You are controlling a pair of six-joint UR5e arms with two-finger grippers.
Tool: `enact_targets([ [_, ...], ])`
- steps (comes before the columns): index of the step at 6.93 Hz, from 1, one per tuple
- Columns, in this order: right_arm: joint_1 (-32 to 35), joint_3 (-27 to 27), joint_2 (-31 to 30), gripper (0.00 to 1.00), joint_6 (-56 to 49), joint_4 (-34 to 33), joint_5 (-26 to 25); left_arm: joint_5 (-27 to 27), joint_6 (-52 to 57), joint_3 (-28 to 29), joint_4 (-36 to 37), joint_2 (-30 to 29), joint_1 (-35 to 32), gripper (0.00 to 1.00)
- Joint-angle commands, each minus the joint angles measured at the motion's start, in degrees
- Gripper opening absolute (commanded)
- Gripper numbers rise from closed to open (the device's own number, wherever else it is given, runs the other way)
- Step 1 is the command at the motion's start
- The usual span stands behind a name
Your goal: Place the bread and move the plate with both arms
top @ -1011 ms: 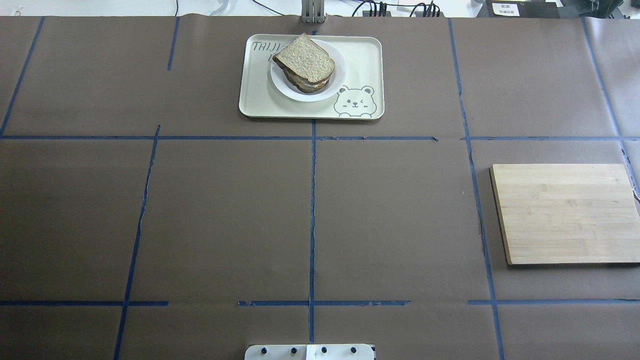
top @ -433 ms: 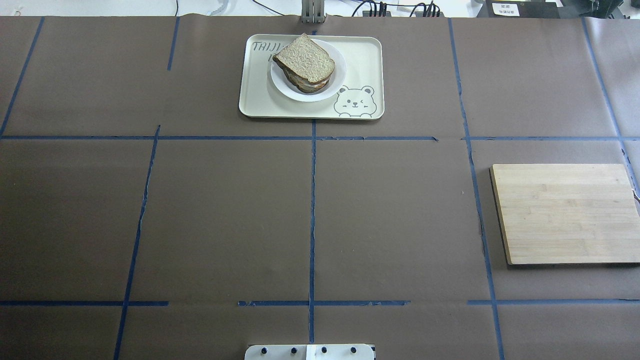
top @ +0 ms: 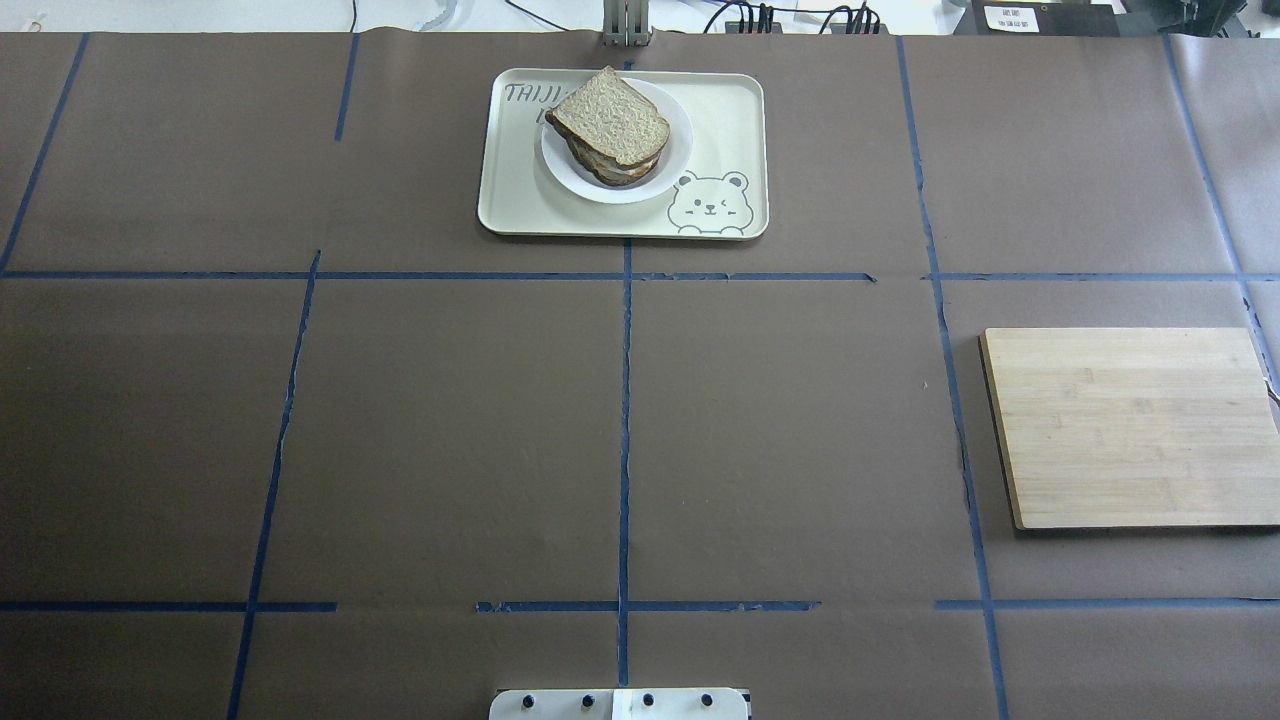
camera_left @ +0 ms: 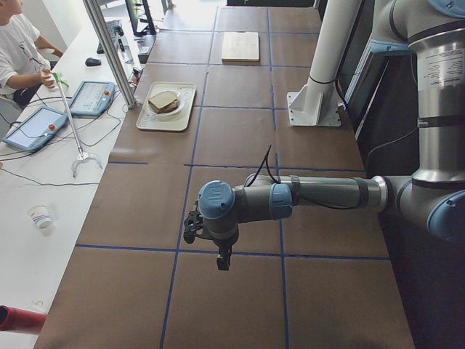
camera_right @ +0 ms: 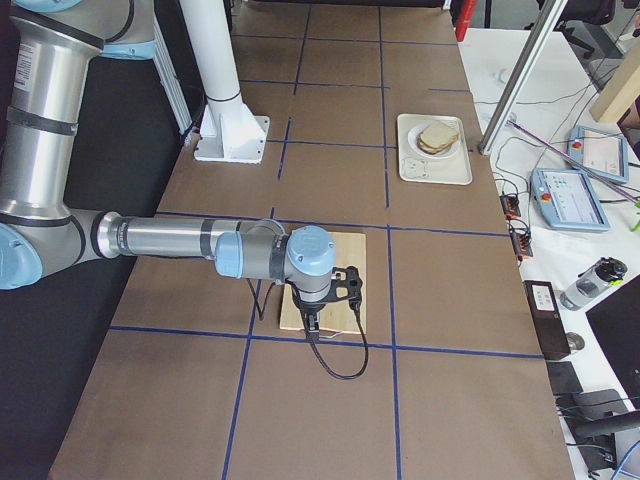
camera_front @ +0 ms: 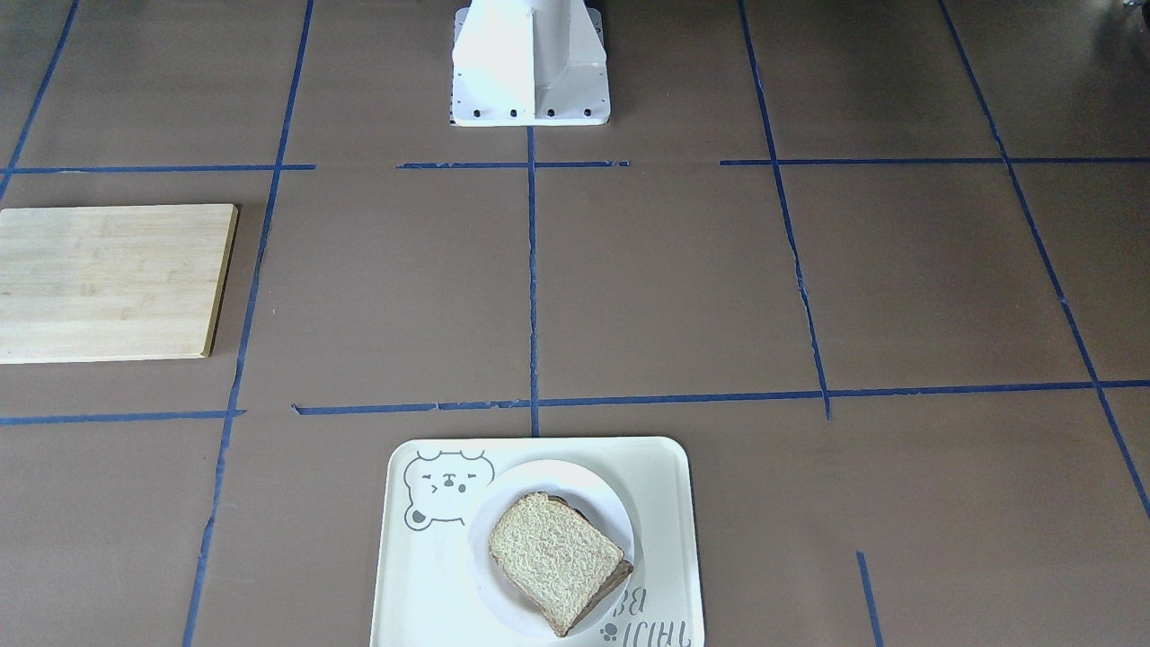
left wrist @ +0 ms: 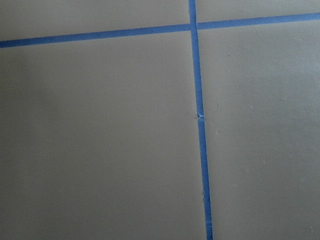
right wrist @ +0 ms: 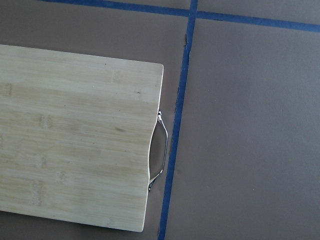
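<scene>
The bread [top: 610, 120] is a tan speckled slice lying on top of a sandwich stack on the white plate [top: 677, 150]. The plate sits on the cream bear tray [top: 735, 120] at the table's far middle. They also show in the front-facing view: the bread [camera_front: 552, 557], the plate [camera_front: 575, 481]. My left gripper [camera_left: 193, 227] hangs over bare table at the left end. My right gripper [camera_right: 350, 286] hangs over the wooden board. Both show only in side views; I cannot tell if they are open or shut.
A bamboo cutting board [top: 1130, 425] with a metal handle [right wrist: 162, 150] lies at the table's right. The white robot base [camera_front: 530, 63] stands at the near edge. Blue tape lines [left wrist: 199, 120] cross the brown table cover. An operator [camera_left: 18, 51] sits beyond the far side.
</scene>
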Motion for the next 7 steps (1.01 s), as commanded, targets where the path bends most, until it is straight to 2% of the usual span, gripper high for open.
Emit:
enact_targets([
  [1, -0.44, -0.20, 0.00, 0.99, -0.16, 0.04, 0.00, 0.00, 0.16, -1.63, 0.05, 0.05, -0.06, 1.00],
  [7, -1.94, 1.91, 0.88, 0.99, 0.37, 0.04, -0.96, 0.09, 0.16, -0.77, -0.04, -0.66, 0.03, 1.00],
])
